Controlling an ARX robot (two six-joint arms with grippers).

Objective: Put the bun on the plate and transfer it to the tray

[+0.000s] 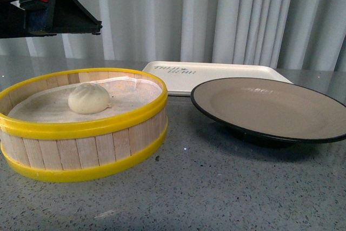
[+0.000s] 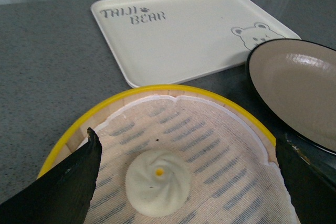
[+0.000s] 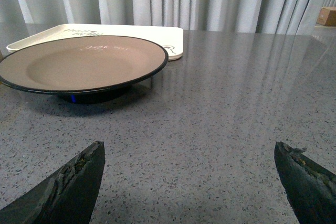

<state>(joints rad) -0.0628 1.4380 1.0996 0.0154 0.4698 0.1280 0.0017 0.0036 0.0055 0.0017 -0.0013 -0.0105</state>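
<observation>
The cream-white bun (image 1: 88, 98) lies on cloth inside the yellow-rimmed wooden steamer basket (image 1: 81, 150) at the left. In the left wrist view the bun (image 2: 158, 182) shows its pleated swirl between my left gripper's (image 2: 186, 145) open, empty jaws, which hang above it. The tan plate with black rim (image 1: 270, 109) stands empty at the right, also in the left wrist view (image 2: 299, 85) but at the left in the right wrist view (image 3: 79, 64). The cream tray (image 1: 216, 75) lies behind it, lettered, with a bear drawing (image 2: 178, 30). My right gripper (image 3: 189, 153) is open and empty over bare table beside the plate.
The grey speckled table (image 1: 216, 187) runs to a pale curtain (image 1: 216, 14) at the back. Part of my left arm (image 1: 38, 4) hangs at the top left of the front view. A cardboard box (image 3: 328, 15) stands far off by the curtain.
</observation>
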